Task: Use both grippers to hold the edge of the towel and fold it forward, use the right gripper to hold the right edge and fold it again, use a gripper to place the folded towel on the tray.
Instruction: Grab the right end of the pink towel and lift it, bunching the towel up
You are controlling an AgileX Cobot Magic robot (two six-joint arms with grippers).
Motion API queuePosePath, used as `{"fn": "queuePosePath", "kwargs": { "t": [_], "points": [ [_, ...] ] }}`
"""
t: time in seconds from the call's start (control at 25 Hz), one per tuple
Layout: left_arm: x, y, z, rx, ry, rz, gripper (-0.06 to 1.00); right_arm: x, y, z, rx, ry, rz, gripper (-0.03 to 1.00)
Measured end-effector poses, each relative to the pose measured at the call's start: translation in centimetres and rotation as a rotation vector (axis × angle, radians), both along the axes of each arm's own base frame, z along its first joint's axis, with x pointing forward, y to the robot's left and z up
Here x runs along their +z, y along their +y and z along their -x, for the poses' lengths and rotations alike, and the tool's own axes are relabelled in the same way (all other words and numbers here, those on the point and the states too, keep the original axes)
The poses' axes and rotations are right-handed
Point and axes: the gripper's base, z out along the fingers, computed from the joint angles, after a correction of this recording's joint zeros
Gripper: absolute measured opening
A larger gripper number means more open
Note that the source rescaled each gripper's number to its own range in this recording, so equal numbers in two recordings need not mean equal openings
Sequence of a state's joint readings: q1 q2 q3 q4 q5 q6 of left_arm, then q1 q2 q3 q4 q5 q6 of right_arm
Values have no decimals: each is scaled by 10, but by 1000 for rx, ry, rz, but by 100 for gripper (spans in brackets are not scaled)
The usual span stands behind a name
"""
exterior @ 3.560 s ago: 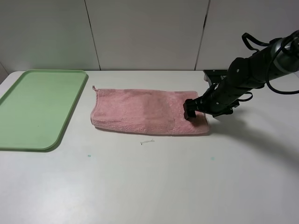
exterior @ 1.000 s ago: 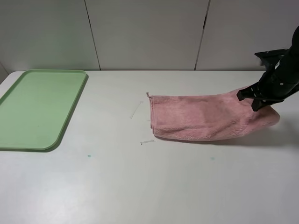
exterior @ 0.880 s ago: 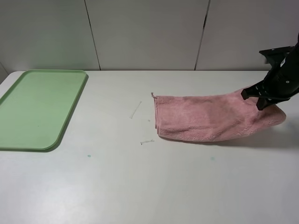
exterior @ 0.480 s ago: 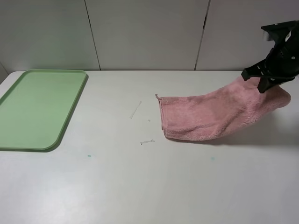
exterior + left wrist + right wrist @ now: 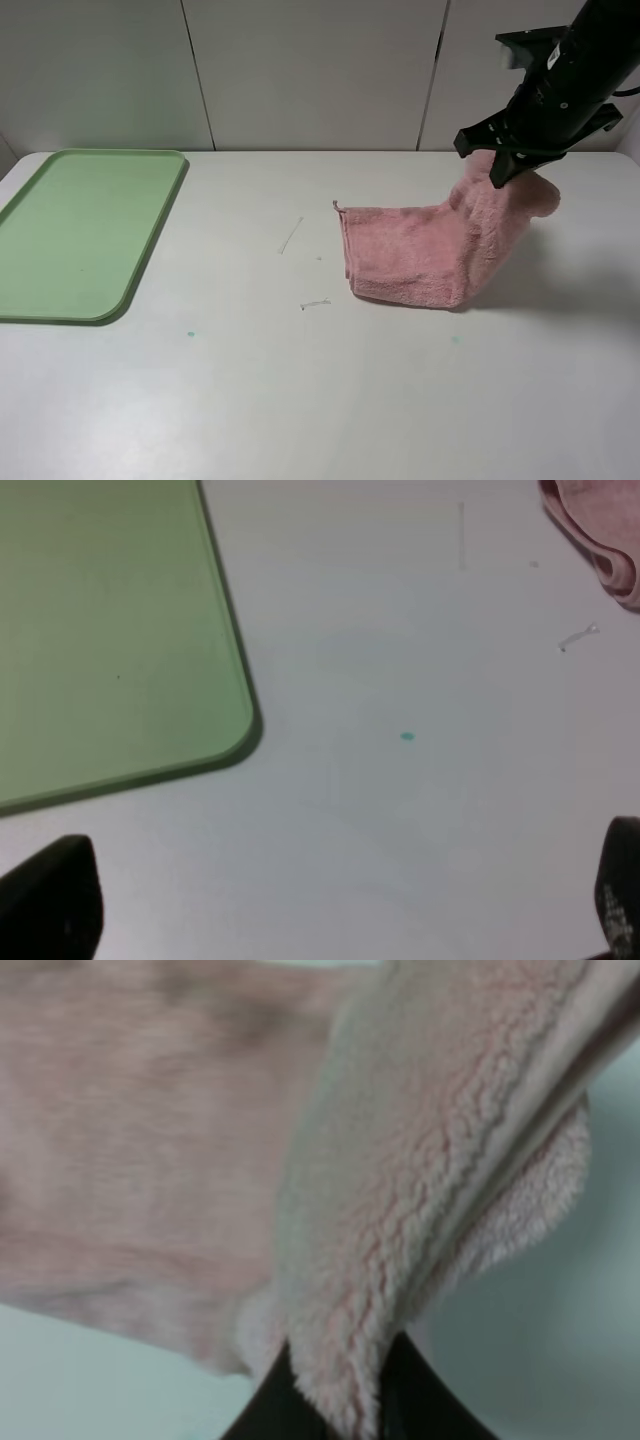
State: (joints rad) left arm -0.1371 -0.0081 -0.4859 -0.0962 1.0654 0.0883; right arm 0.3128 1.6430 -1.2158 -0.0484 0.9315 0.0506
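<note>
The pink towel (image 5: 430, 250), folded once, lies right of the table's middle with its right end lifted into the air. My right gripper (image 5: 497, 165) is shut on that raised right edge of the towel (image 5: 345, 1360), and the cloth hangs from it in a curve down to the table. The right wrist view is filled with pink terry pinched between the black fingertips (image 5: 270, 1415). The light green tray (image 5: 75, 230) rests at the far left. My left gripper (image 5: 330, 910) hovers open near the tray's corner (image 5: 235, 735), its two fingertips (image 5: 50, 900) far apart with nothing between them.
A small white thread (image 5: 315, 304) and a thin faint line (image 5: 291, 235) lie on the white table left of the towel. A tiny green speck (image 5: 190, 333) marks the table nearer the front. A panelled wall stands behind.
My right gripper has risen and swung left with the towel's right edge, lifting that end and curling it over. The towel's left end has stayed put. The left gripper shows no change.
</note>
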Motion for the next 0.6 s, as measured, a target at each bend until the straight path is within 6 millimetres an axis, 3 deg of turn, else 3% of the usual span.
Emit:
{"fn": "queuePosePath", "kwargs": {
  "t": [0.32, 0.6],
  "points": [
    [0, 0, 0, 0, 0, 0, 99, 0, 38, 10, 29, -25, -48, 2],
    [0, 0, 0, 0, 0, 0, 99, -20, 66, 10, 78, 1, -74, 2]
  ]
}}
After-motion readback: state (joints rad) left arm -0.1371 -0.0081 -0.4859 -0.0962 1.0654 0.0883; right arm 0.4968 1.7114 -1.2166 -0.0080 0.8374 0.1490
